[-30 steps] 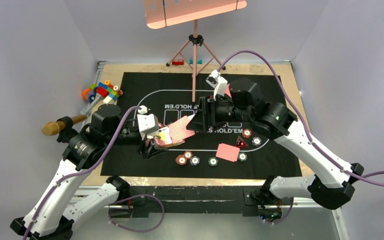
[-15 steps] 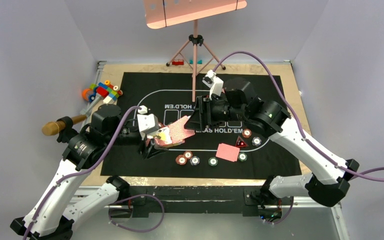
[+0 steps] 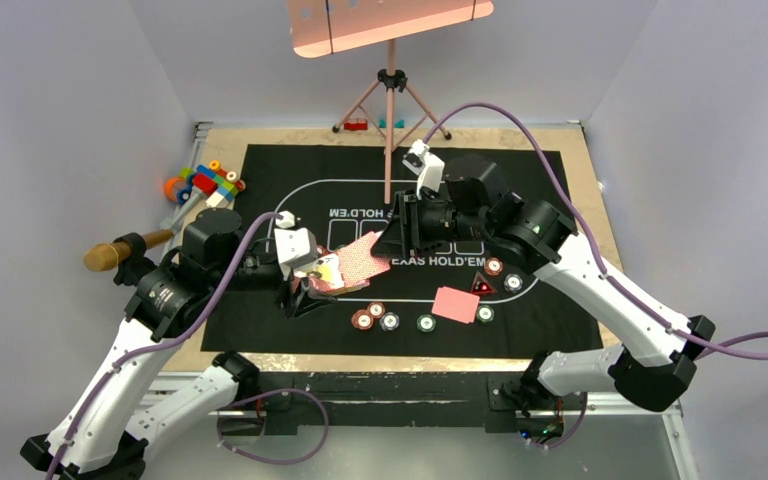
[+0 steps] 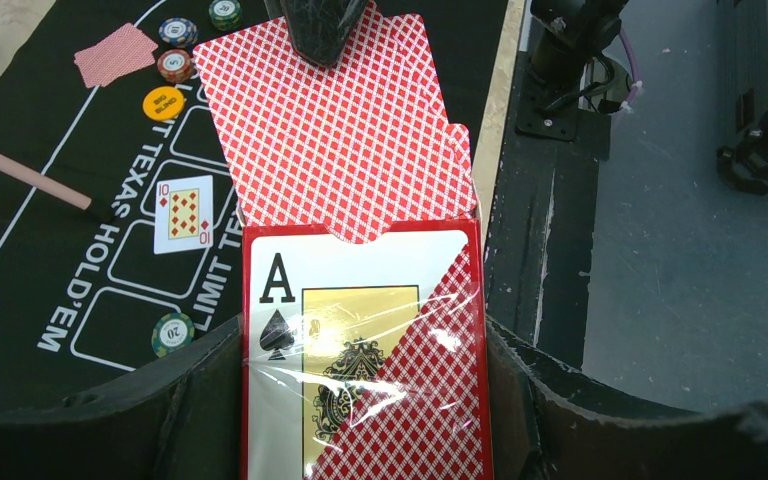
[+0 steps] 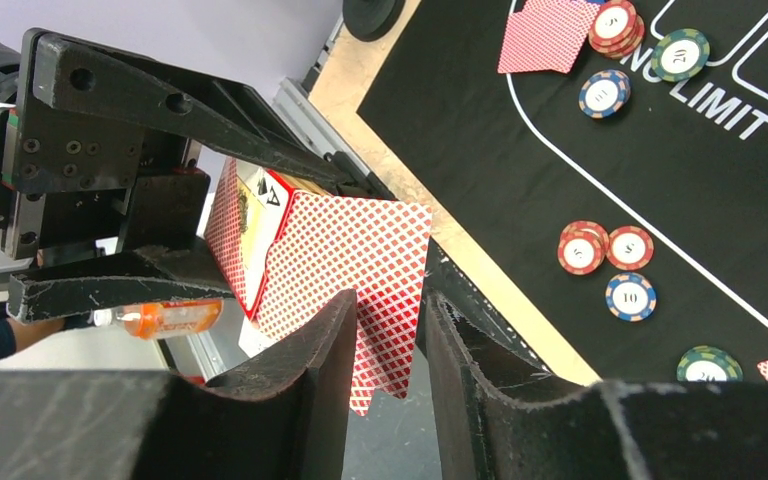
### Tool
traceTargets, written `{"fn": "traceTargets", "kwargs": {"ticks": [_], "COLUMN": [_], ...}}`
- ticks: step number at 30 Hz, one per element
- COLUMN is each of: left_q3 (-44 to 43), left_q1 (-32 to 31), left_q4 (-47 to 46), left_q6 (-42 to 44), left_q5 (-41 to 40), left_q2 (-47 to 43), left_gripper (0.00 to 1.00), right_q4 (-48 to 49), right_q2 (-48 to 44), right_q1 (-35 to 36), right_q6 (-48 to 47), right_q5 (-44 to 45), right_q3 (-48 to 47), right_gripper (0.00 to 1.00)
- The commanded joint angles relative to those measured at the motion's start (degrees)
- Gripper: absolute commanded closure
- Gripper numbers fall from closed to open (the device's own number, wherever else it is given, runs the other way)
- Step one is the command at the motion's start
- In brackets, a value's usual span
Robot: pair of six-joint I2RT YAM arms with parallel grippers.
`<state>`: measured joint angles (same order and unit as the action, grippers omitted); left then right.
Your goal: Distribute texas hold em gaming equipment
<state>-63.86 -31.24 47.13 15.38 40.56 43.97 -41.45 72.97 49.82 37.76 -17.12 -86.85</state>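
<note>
**Deal under way:** You are clamping a red cardboard card box point(image 4: 360, 340), ace of spades printed on its face, between the jaws of the left gripper point(image 3: 312, 288), above the near-left part of the black printed mat point(image 3: 280, 165). Red-backed playing cards point(image 4: 340, 130) are sticking out of the box's open end in a fan, toward the right gripper point(image 5: 388, 310). Its fingers are standing on either side of the top card's far edge, but you cannot tell whether they are pinching it.

Just near and right of the box, striped poker chips point(image 3: 363, 319) are lying in a loose row on the mat. A single face-down card point(image 3: 455, 304) and a dark red-marked triangle point(image 3: 482, 286) are sitting further right. A ten of diamonds point(image 4: 184, 214) is lying face up in a printed box, with an orange round button point(image 4: 164, 103) beside it.

A pink tripod pole point(image 3: 390, 120) is rising from the mat's far middle, just beside the right wrist, and the right arm is hiding the mat's centre from above. Colourful toy blocks point(image 3: 205, 182) and a wooden-handled tool point(image 3: 120, 252) are lying off the mat's left edge.
</note>
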Motion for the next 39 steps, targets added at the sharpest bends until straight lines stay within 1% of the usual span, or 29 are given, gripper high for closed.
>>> {"fn": "traceTargets", "kwargs": {"ticks": [1, 8, 17, 29, 33, 39], "left_q3": [-1.5, -1.3, -0.8, -0.5, -0.3, -0.2], "left_q1": [0.3, 0.2, 0.3, 0.2, 0.2, 0.3], "left_q4": [-3.7, -3.6, -3.5, -3.4, -3.3, -3.4], "left_q6": [-1.2, -1.2, -1.1, -1.0, -0.7, -0.4], "left_q5": [2.0, 2.0, 1.8, 1.8, 1.6, 1.6], "left_q2": [-0.6, -0.8, -0.9, -1.0, -1.1, -1.1], "left_gripper": [1.00, 1.00, 1.00, 1.00, 1.00, 1.00], "right_q4": [0.4, -0.8, -1.9, -1.4, -1.2, 1.1], "right_q2": [-0.6, -0.4, -1.0, -1.8, -2.2, -2.9], "right_q1": [0.1, 0.0, -0.1, -0.1, -0.1, -0.1], "right_q6": [-0.6, -1.4, -1.6, -0.6, 0.0, 1.6], "right_q5": [1.9, 3.8, 4.9, 4.4, 4.6, 2.2], "right_q3": [-1.4, -3.2, -5.5, -5.7, -6.1, -5.4], "right_gripper": [0.66, 0.70, 0.73, 0.79, 0.83, 0.86]}}
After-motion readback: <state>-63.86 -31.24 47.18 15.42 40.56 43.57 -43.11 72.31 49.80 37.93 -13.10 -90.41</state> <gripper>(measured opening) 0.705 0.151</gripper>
